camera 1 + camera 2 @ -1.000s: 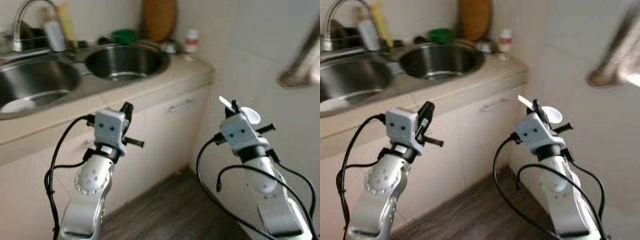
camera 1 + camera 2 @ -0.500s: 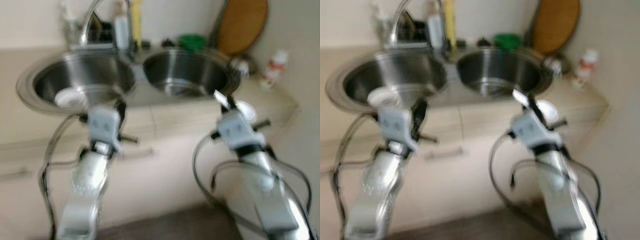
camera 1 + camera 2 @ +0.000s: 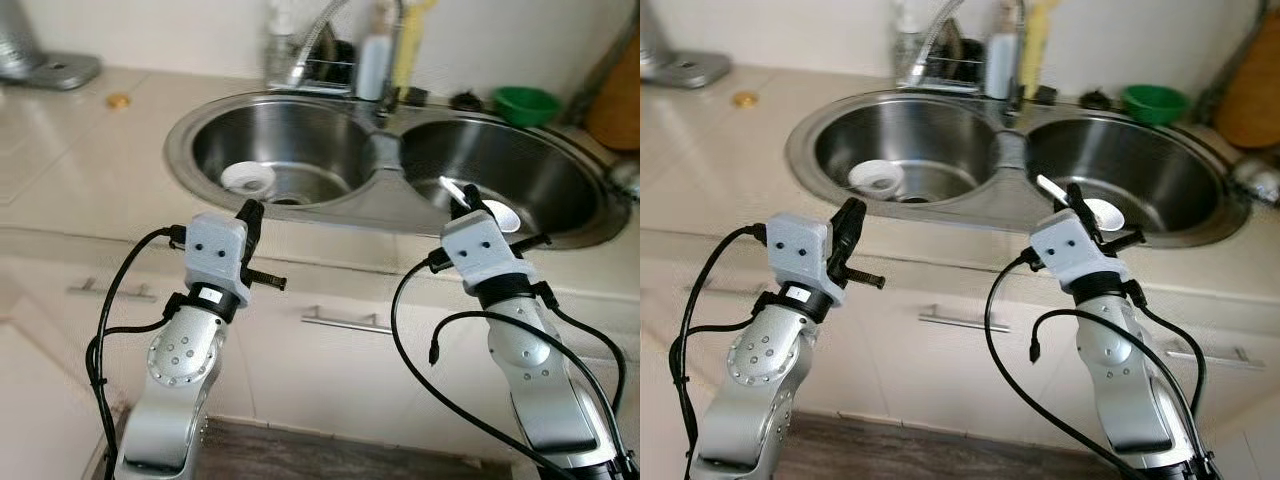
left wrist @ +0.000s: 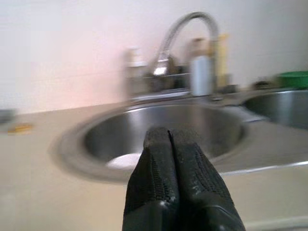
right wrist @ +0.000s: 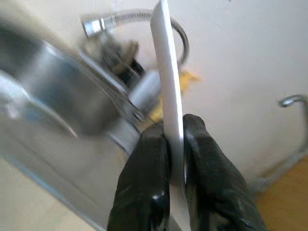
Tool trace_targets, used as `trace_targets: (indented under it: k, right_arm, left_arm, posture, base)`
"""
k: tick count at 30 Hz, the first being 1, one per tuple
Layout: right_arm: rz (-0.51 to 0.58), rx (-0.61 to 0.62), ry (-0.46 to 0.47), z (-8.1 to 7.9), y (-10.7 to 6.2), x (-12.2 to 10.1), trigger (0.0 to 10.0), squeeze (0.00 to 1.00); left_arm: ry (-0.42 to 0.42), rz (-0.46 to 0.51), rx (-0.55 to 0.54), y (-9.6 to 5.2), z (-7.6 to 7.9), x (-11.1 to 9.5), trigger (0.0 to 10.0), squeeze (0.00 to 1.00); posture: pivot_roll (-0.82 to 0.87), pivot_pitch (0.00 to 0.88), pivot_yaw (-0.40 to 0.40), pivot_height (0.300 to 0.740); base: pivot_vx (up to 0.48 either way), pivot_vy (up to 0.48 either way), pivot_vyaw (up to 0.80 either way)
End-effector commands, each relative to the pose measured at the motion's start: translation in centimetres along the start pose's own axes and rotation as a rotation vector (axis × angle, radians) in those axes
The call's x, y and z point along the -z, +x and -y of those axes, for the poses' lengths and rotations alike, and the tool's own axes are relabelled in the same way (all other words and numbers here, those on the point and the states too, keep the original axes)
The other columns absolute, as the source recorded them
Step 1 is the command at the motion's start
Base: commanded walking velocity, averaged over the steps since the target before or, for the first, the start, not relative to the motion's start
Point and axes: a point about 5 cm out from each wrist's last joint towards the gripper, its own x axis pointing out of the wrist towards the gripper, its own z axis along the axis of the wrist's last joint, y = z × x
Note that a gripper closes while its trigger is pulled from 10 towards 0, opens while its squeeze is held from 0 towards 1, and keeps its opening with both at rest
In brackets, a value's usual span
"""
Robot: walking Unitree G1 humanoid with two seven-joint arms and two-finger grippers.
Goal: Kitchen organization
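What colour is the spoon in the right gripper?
White; the spoon shows best in the right wrist view.

Scene evenly and brightly lit, daylight-like, no harsh shadows. Head views mostly sharp; slight softness toward far edges. Bright glare seen on steel sink [image 3: 372,190] rim and basin walls. Soft shadow cast under countertop [image 3: 80,170] lip onto cabinet fronts. Left wrist view hazy, background defocused, faucet [image 4: 180,33] blurred. Right wrist view strongly blurred behind sharp black fingers [image 5: 144,187].

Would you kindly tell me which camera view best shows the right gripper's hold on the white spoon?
The right wrist view: its fingers visibly pinch the white spoon by the handle. The eye views show the right gripper from behind, spoon bowl poking out.
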Motion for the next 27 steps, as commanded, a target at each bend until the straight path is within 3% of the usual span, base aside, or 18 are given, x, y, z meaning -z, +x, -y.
trace_targets:
  k: [1,27]
  right_arm:
    - [-0.031,0.029,0.022,0.91,0.10,0.53,10.0,0.00]
    - [-0.047,0.088,0.024,1.66,0.48,1.00,10.0,0.00]
  left_arm:
    - [-0.016,0.027,0.016,0.13,0.48,-0.49,10.0,0.00]
    - [-0.035,0.041,0.033,0.15,0.88,-0.59,10.0,0.00]
  posture:
    - [0.12,0.000,-0.075,0.740]
    - [0.13,0.000,-0.078,0.740]
  base:
    - [0.000,0.000,0.00]
    - [0.259,0.000,0.00]
